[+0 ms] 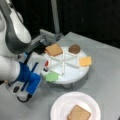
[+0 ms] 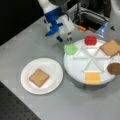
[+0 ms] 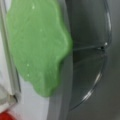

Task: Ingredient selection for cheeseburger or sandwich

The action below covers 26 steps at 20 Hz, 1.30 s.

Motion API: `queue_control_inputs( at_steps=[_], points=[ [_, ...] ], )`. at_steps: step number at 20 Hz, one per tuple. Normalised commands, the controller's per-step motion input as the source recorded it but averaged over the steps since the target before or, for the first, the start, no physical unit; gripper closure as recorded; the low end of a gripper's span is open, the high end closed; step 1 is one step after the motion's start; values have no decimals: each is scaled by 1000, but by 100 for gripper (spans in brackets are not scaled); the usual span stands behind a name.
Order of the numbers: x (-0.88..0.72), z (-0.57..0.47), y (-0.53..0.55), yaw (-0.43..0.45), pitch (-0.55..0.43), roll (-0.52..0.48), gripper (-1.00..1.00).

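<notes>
One glossy green lettuce blob (image 2: 71,49) overhangs the divided tray's rim (image 2: 75,75); the hand (image 2: 65,38) hovers just beside it, grip unreadable.

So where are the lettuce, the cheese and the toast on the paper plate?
lettuce (image 2: 71,49): a front view, middle of the green blob.
cheese (image 2: 92,78): a front view, centre of the yellow square.
toast (image 2: 39,77): a front view, centre of the slice.

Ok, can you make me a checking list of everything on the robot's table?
Surface: grey table.
Job's things: toast square on paper plate; divided tray holds lettuce, tomato, second toast, patty, cheese.
Clutter: orange-tipped object behind the tray.
Gripper: gripper just above the lettuce, holding nothing.
Cables: nothing seen.
Surroundings: dark backdrop, metal post.
</notes>
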Motion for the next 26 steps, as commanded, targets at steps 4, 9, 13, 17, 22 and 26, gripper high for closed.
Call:
queue_control_inputs(
  at_steps=[4, 9, 13, 17, 22, 26],
  points=[
    [179, -26, -230, 108, -69, 420, -100],
    [232, -25, -200, 93, -75, 415, -100],
    [230, -69, -182, 102, -78, 353, -100],
    [242, -94, -176, 113, -88, 326, -100],
    [268, -76, -190, 114, -84, 280, -100],
    [234, -48, -220, 136, -70, 225, -100]
  ],
)
